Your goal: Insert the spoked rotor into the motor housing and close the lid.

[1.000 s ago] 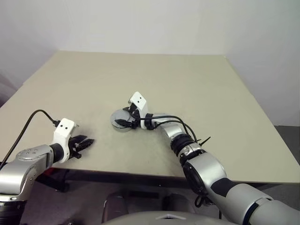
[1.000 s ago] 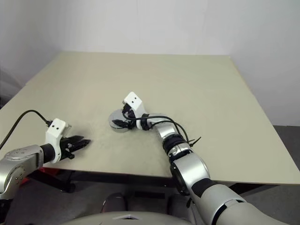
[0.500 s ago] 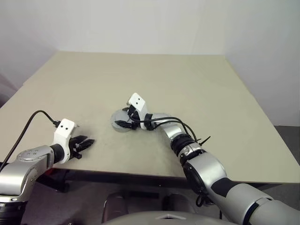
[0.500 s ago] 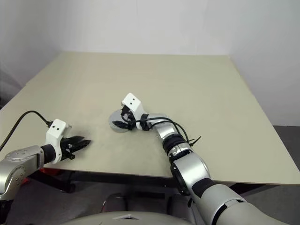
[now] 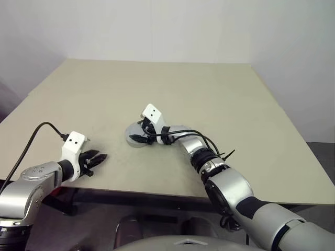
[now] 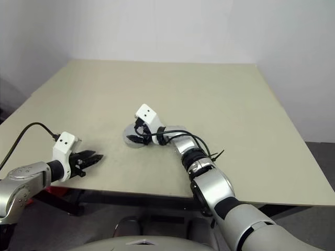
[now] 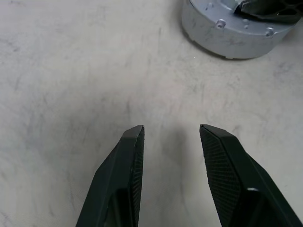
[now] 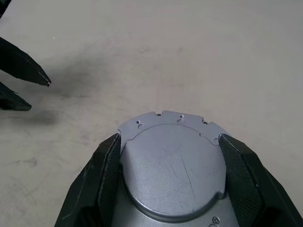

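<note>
Right wrist view: right end effector (image 8: 170,142) clasping lid (image 8: 173,165) edges; left end effector (image 7: 171,135) parted

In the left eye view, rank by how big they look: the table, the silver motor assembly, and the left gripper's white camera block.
1. Table, by far the largest.
2. Silver motor assembly, partly hidden behind the right gripper.
3. White camera block on the left gripper; it sits nearer the camera, so this ranking against the assembly is unsure.
</note>
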### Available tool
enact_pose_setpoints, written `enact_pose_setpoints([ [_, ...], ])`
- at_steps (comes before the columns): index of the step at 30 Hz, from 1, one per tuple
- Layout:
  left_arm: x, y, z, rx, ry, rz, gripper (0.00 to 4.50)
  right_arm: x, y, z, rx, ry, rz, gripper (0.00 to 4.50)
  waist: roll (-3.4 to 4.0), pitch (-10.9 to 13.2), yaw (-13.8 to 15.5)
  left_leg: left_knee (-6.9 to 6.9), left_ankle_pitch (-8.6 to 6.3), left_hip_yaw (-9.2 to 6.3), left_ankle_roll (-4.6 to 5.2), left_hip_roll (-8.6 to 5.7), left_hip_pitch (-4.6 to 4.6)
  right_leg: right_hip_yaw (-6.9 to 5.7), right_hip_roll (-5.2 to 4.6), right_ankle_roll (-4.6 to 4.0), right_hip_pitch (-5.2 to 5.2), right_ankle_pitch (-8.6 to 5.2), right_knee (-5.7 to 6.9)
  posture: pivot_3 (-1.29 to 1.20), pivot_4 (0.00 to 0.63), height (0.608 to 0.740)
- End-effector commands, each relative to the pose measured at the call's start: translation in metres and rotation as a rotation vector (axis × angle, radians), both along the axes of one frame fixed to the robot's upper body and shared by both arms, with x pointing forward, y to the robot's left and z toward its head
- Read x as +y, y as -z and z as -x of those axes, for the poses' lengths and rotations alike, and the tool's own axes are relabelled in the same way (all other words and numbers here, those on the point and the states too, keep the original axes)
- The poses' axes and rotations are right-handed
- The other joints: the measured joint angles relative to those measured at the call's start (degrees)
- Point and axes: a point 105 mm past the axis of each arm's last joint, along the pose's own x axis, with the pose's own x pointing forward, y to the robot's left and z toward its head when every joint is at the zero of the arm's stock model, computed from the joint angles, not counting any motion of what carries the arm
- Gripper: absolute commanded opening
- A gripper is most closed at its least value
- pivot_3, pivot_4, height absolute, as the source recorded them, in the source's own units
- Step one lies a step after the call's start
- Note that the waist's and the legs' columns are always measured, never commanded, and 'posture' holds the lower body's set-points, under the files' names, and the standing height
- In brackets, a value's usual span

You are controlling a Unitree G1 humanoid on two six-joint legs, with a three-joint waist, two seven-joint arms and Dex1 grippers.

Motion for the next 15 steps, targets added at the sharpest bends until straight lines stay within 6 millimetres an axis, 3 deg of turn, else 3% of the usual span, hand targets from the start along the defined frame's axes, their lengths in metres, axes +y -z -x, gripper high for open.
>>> enact_pose_setpoints([
  [1, -0.004, -0.013, -0.004, -0.052, 0.011, 0.000, 1.97, -0.029, 0.044, 0.005, 0.114, 0.045, 0.168, 3.16, 0.04, -0.04, 0.06, -0.05, 0.00, 0.00, 0.00, 0.00, 0.07, 0.00, 0.00, 0.00, 0.06, 0.00, -0.03, 0.00, 0.000, 0.740],
  [4, -0.009, -0.020, -0.013, -0.085, -0.017, 0.058, 1.97, -0.027, 0.043, 0.006, 0.112, 0.030, 0.165, 3.16, 0.10, -0.09, 0.14, -0.09, 0.00, -0.01, 0.00, -0.01, 0.11, -0.01, 0.00, 0.01, 0.16, -0.01, -0.13, 0.00, 0.000, 0.740],
  [11, -0.014, -0.042, -0.059, -0.160, -0.209, 0.332, 1.97, -0.028, 0.041, 0.005, 0.098, 0.021, 0.172, 3.16, 0.22, -0.38, 0.15, -0.17, 0.00, -0.01, 0.00, -0.04, 0.10, -0.03, 0.01, 0.01, 0.43, 0.00, -0.63, 0.00, 0.000, 0.740],
  [15, -0.033, -0.047, -0.077, -0.148, -0.199, 0.455, 0.74, -0.028, 0.040, 0.004, 0.089, 0.022, 0.175, 3.16, 0.33, -0.57, 0.06, -0.21, 0.00, 0.00, 0.00, -0.09, 0.10, 0.00, -0.02, 0.01, 0.53, 0.00, -0.73, 0.00, 0.000, 0.740],
])
